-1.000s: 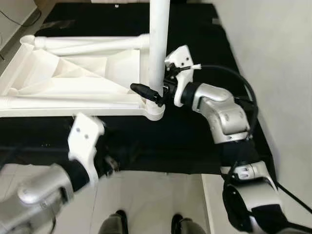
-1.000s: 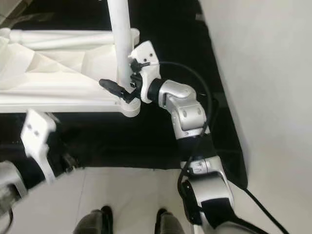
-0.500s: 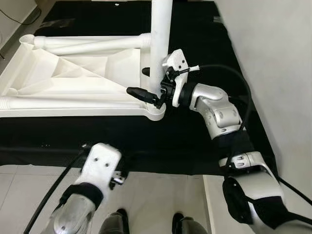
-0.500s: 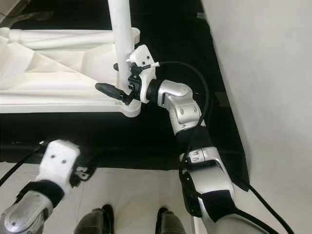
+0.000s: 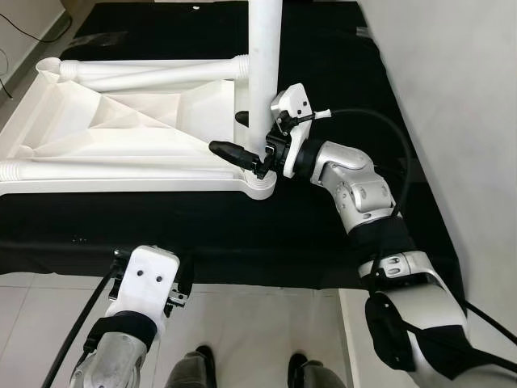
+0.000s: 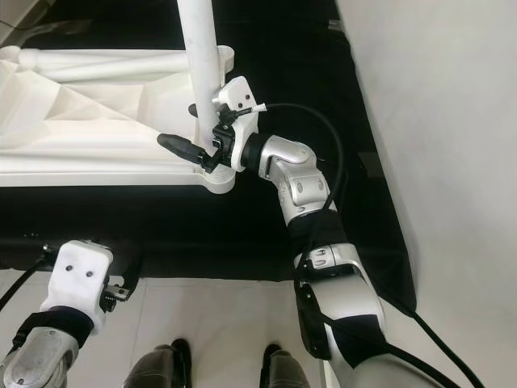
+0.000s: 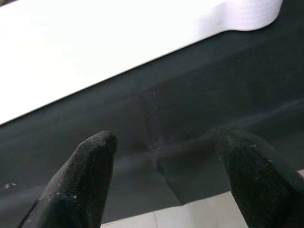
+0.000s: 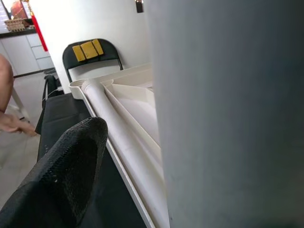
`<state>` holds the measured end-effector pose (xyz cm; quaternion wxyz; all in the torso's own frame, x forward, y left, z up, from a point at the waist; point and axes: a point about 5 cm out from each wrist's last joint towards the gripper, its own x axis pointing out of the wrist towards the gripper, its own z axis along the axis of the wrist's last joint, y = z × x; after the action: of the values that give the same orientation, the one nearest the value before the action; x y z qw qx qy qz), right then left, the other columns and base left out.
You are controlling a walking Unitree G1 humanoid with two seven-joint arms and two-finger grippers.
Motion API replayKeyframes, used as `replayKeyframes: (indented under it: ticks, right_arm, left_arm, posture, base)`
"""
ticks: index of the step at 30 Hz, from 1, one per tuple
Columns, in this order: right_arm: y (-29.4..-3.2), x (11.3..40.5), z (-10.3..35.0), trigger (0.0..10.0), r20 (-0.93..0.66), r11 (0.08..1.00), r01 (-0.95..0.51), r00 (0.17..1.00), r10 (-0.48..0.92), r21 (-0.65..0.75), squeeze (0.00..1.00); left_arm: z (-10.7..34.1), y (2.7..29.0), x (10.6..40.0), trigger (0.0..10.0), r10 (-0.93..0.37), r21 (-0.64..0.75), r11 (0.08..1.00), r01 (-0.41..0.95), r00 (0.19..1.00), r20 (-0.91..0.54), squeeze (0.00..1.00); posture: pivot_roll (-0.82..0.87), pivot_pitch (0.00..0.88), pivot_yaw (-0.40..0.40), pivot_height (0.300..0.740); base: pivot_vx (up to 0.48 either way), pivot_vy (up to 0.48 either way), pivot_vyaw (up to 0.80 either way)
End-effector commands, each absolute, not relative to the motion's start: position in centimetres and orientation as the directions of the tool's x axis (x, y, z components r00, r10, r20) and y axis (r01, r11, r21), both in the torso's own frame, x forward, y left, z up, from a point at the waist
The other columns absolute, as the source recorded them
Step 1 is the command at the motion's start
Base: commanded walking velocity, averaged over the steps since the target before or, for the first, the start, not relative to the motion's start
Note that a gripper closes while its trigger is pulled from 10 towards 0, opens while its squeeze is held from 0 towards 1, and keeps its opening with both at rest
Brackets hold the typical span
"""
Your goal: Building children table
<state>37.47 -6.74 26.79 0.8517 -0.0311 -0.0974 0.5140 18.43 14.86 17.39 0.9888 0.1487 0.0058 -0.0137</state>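
White table top (image 5: 121, 129) lay upside down on a black cloth (image 5: 323, 218) spread over a raised table, ribbed underside facing up; one white leg (image 5: 264, 73) stood upright in the corner socket (image 5: 258, 184) nearest the robot's right side; three further legs (image 5: 145, 73) lay flat, two along the top's far edge and one along the near edge, touching it.

Right pincer (image 5: 250, 155) reached in from the right, low on the upright leg just above the socket; one black finger (image 5: 230, 150) seen in front of the leg, the other hidden behind it; open around the leg, not closed on it; in the right wrist view, leg (image 8: 228, 114) close against the camera beside one dark finger (image 8: 61, 175), with the table top's edge (image 8: 128, 142) running away behind; black folding chair (image 8: 92, 54) with yellow patches against a white wall in that background; part of a person's arm (image 8: 7, 99) at the frame edge.

Left pincer (image 7: 161, 161) held low at the near edge of the cloth, well apart from the table top; fingers (image 7: 85, 175) spread, released, grasping nothing; in the left wrist view, cloth edge, pale floor tile (image 7: 190, 213) and the white rim of the table top (image 7: 95, 57) beyond.

A person's feet (image 5: 194, 368) on the tiled floor just short of the cloth.
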Motion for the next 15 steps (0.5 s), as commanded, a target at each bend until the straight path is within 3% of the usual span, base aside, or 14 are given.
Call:
replayKeyframes:
  ticks: [1,15]
  right_arm:
    - [-6.17,37.29,26.46,10.0,0.157,0.458,-0.877,0.436,0.886,-0.146,0.00]
    - [-6.14,37.06,25.56,10.0,0.178,0.480,-0.870,0.457,0.871,-0.114,0.00]
  left_arm:
    - [16.57,14.92,18.18,10.0,-0.003,0.298,0.954,0.012,1.000,-0.030,0.00]
    - [16.07,15.02,18.43,10.0,-0.008,0.309,0.951,0.007,1.000,0.002,0.00]
  posture:
    - [0.13,0.239,0.033,0.740]
    - [0.16,0.237,0.046,0.740]
  base:
    - [0.000,0.000,0.00]
    - [0.000,0.025,0.00]
